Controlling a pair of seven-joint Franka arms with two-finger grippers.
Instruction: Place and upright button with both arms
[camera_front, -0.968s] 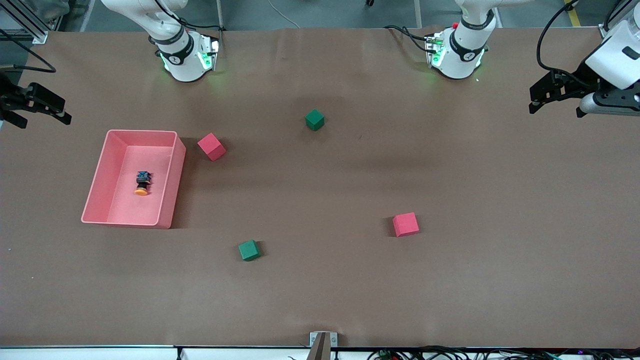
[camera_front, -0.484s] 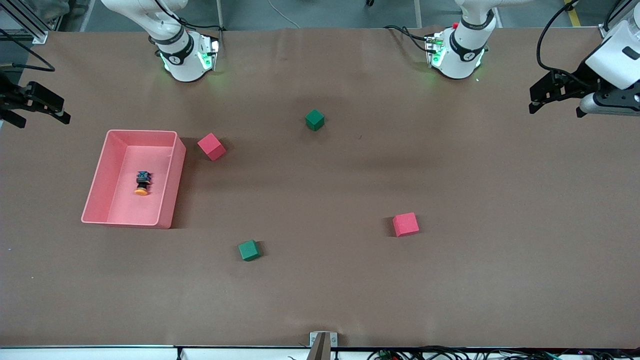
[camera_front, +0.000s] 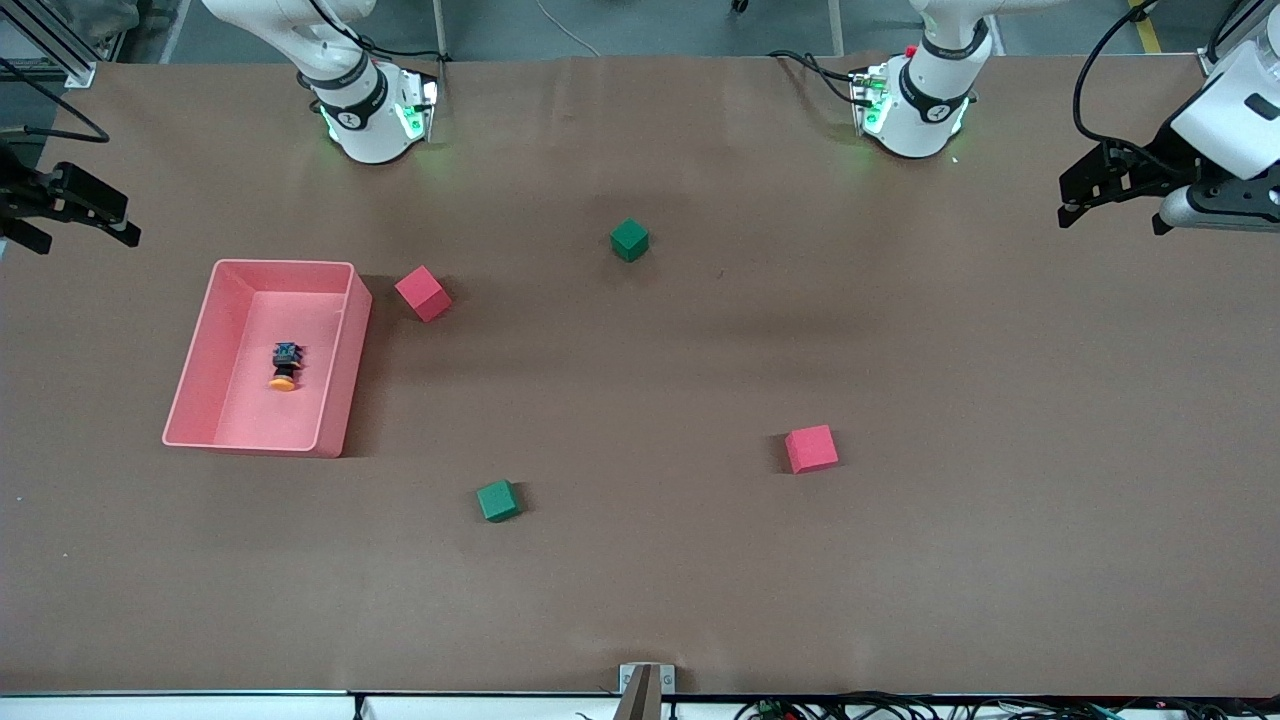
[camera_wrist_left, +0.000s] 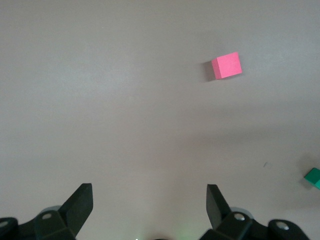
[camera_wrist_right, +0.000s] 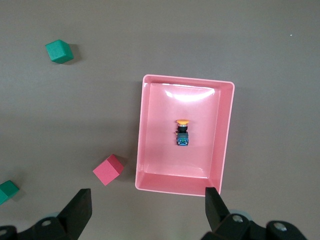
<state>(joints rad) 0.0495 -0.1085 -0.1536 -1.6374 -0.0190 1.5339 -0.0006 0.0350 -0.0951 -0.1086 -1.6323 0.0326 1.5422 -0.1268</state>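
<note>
1. Firstly, right gripper (camera_front: 75, 212): raised at the right arm's end of the table, inside the table's edge, beside and above the pink tray (camera_front: 340, 360). Its wrist view shows both fingers (camera_wrist_right: 80, 207) spread wide, nothing between them.
2. Right arm base (camera_front: 365, 110) stands along the table's top edge in the front view; the white arm bends up out of that view.
3. Pink tray lies flat on the brown table (camera_front: 640, 580), toward the right arm's end.
4. Button (camera_front: 285, 366) lies on its side on the tray's floor, near its middle, clear of the walls. Orange cap points toward the front camera, black-and-blue body away from it.
5. Red cube (camera_front: 423, 293) sits just beside the tray's corner, apart from it.
6. Green cube (camera_front: 497, 500) rests nearer the front camera than the tray.
7. Second green cube (camera_front: 629, 240) sits mid-table, nearer the bases.
8. Second red cube (camera_front: 811, 449) lies toward the left arm's end.
9. Left arm base (camera_front: 920, 105) stands at the top edge.
10. Left gripper (camera_front: 1110, 195): raised over the left arm's end of the table, fingers (camera_wrist_left: 80, 205) spread wide and empty, bare table beneath.
</note>
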